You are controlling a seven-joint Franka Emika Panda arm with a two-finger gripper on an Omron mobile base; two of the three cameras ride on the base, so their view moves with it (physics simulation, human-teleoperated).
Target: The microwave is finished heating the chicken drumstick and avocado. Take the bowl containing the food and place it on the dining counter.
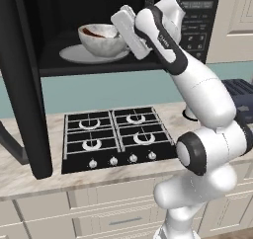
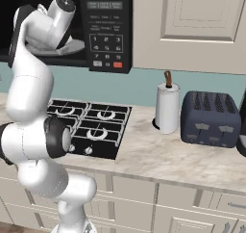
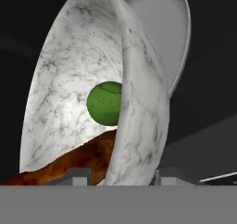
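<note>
**Fingers on the bowl rim inside the microwave**

The fingers (image 3: 121, 174) straddled the rim of the bowl (image 1: 103, 39), not yet gripping it. The bowl sat on the plate (image 1: 74, 55) inside the microwave (image 1: 197, 16), holding the avocado (image 3: 104, 103) and drumstick (image 3: 78, 160).

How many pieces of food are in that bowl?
2. In the hand view, a green avocado sits against the inner wall of the marbled bowl, and a reddish-brown chicken drumstick lies just beside it. More could be hidden behind the rim.
</note>
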